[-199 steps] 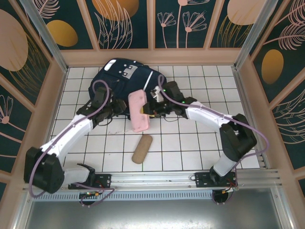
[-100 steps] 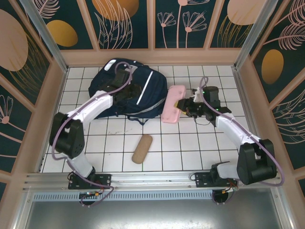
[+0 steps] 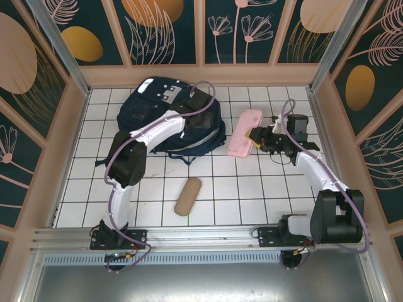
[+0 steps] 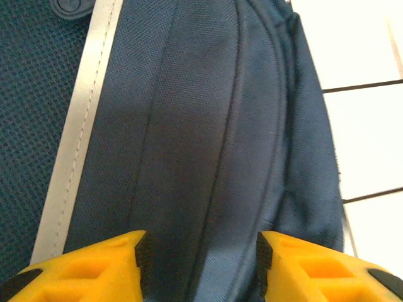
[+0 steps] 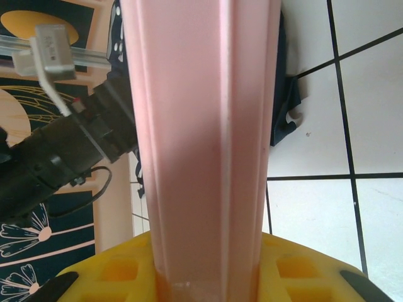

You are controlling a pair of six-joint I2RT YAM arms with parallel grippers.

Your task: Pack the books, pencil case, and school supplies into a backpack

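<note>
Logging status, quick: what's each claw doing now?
Left claw: open, over the large navy fabric backpack.
Right claw: shut on the pink rounded flat case.

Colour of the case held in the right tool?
Pale pink. The case shows best in the right wrist view.

No legible text, brand or number anywhere; grey patch [image 3: 169,96] on backpack [image 3: 140,108] too small to read.

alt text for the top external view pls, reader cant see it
The right hand holds a pink case just right of a navy backpack on a white tiled table, while the left hand reaches over the backpack. A tan pouch lies alone nearer the arm bases.
</note>
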